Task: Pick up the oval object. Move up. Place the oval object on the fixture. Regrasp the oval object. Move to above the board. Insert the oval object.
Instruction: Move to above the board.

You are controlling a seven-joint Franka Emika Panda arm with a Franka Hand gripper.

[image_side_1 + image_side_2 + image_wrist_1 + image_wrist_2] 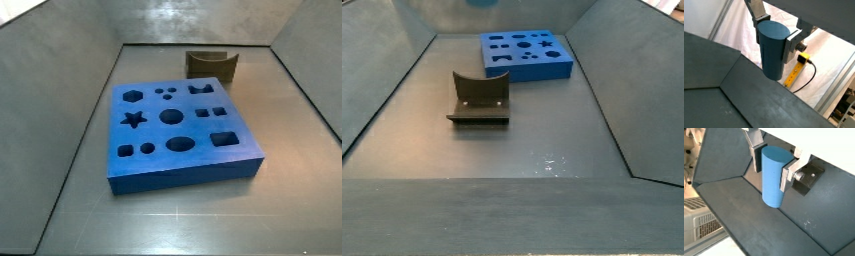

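Observation:
My gripper [773, 42] [771, 170] is shut on the oval object [772, 57] [772, 185], a blue peg with an oval end face. It is held at a steep tilt between the silver fingers [791, 47] [785, 178], high above the grey floor. The gripper itself is out of both side views. A pale blue bit at the edge of a side view [480, 3] may be the peg's tip. The blue board [160, 168] [543, 66] lies on the floor. The dark fixture [211, 64] [478, 98] stands apart from it, with nothing on it.
Grey sloping walls [60, 110] [609, 90] enclose the floor. Outside the walls are a white curtain [737, 30], a yellow sensor on a yellow bracket with a black cable [803, 59], and a white slatted unit [697, 218].

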